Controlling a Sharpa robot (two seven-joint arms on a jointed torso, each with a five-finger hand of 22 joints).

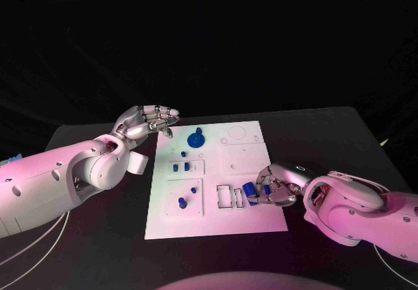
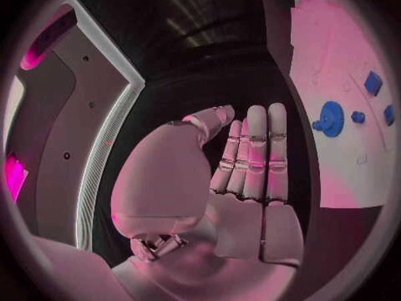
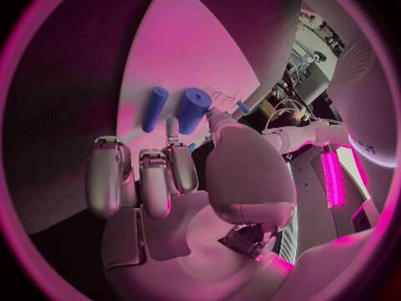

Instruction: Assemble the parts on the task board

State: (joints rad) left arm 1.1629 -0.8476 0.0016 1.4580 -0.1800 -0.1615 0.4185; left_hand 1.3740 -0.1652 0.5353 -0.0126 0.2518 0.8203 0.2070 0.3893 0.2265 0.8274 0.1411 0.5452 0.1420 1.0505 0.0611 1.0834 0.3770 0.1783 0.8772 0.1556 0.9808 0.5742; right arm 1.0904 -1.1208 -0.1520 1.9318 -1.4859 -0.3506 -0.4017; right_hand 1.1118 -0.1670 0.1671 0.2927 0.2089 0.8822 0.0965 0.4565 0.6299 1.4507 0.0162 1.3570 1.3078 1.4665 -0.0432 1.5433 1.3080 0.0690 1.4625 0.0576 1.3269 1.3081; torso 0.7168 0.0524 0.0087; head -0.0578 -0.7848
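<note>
- A small blue cylindrical part (image 1: 252, 192) sits at the right hand's (image 1: 277, 184) fingertips over the task board (image 1: 213, 223), beside the pale rectangular slots near the board's right edge, toward the tabletop's near side.
- In the right wrist view that part (image 3: 194, 109) stands just beyond the curled fingers (image 3: 154, 180). I cannot tell whether they pinch it or merely touch it.
- A second, slimmer blue peg (image 3: 154, 108) lies beside it on the board, its long axis roughly parallel to the first's.
- The right hand is plainly the nearer one; any seating move here looks like a short downward one.
- The left hand (image 1: 148, 122) hovers off the board's far left corner, fingers straight and together, holding nothing.
- The blue gear (image 1: 196, 139) lies just beside that hand; other small blue pieces (image 1: 183, 167) stand down the board's left half.
- The black tabletop (image 1: 331, 136) surrounds the board, with room on both sides.
</note>
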